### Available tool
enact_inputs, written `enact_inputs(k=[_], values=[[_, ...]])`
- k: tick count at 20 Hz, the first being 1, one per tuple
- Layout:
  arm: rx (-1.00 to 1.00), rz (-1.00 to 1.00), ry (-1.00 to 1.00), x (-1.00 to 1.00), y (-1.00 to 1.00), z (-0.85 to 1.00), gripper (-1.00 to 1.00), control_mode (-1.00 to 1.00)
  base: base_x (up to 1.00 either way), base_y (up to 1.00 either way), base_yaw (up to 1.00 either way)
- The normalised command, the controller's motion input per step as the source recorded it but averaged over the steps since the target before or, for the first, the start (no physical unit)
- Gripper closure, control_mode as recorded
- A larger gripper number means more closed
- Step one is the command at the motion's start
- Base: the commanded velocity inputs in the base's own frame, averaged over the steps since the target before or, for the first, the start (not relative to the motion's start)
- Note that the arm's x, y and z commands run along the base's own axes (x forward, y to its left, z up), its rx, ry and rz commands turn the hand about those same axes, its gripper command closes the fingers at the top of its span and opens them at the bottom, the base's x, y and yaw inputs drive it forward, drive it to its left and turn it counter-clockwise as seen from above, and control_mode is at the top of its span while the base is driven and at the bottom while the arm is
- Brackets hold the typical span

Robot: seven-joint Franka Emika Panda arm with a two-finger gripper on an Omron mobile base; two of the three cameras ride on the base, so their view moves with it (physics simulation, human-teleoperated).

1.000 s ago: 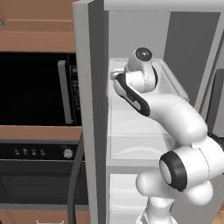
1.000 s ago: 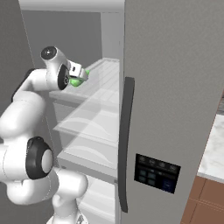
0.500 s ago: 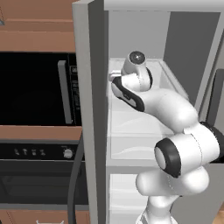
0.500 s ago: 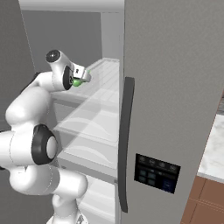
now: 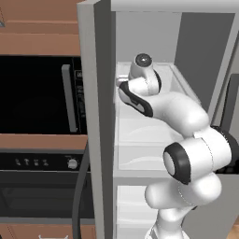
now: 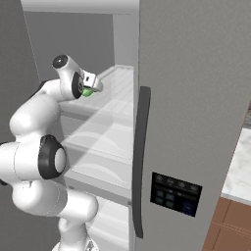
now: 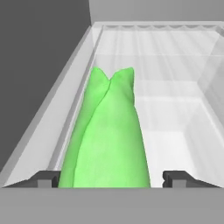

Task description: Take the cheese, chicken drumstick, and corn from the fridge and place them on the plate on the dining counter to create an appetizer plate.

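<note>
Arm reached deeper into fridge (image 5: pixel 140 135) since earlier. Left base: wrist over upper shelf. Right base: corn (image 6: pixel 87 92) green beneath gripper (image 6: pixel 93 87). Hand view: corn (image 7: pixel 107 140) between wide-spread fingertips (image 7: pixel 46 178), left touching, right apart; no grip.

corn (image 7: pixel 107 140) between claw (image 7: pixel 109 178) tips, shelf (image 7: pixel 175 109) beyond bare, fridge (image 7: pixel 48 113) wall close alongside

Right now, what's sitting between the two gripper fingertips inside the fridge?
The corn lies between them in the hand view: the left fingertip sits beside its husk, the right fingertip stands apart. It rests on the fridge shelf.
</note>
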Motion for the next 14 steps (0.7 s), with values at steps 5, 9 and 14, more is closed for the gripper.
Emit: enact_inputs(k=[5,9,14], values=[[0.0,0.0,0.04,0.0,0.0,-0.08,1.0,-1.0,0.0,0.0,0.0],[0.0,-0.02,-0.06,-0.64,-0.24,-0.06,1.0,-1.0,0.0,0.0,0.0],[0.04,-0.09,-0.25,-1.0,-0.75,-0.08,1.0,-1.0,0.0,0.0,0.0]])
